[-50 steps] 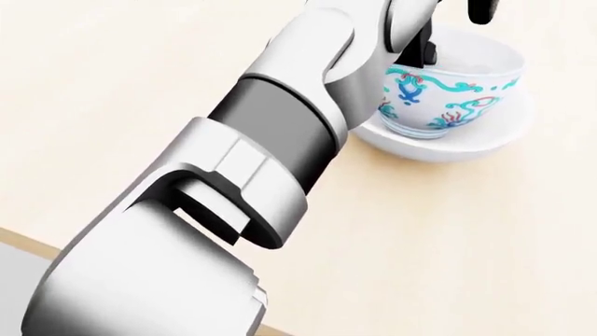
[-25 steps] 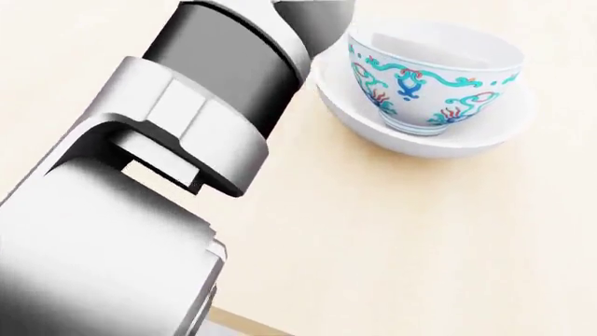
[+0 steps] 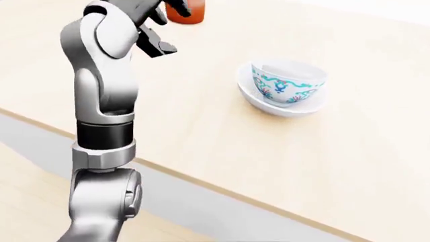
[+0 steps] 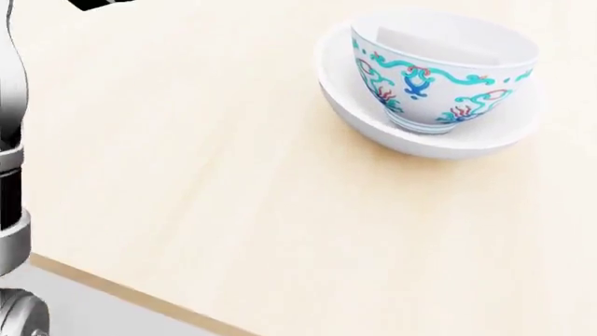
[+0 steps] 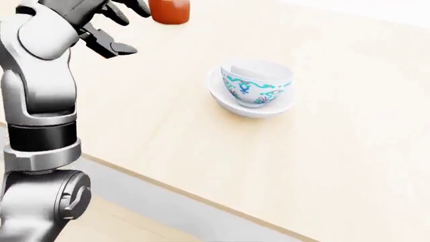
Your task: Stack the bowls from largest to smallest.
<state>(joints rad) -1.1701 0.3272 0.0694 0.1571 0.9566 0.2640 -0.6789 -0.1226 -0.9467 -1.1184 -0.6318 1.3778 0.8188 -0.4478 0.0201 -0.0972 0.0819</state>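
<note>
My left arm [image 3: 101, 101] is built from smooth, rounded shells in a glossy light grey that shades to white where the light falls on it. A matt black band [image 3: 102, 135] rings it partway along, and just under that sits a narrower grey collar with faceted edges. Below the collar the casing swells into a bulbous joint housing [image 3: 104, 196] with a round cap on its side. My left hand [image 5: 111, 27] is dark: black, blocky finger segments with flat angular ends, set against the pale shell of the wrist.
</note>
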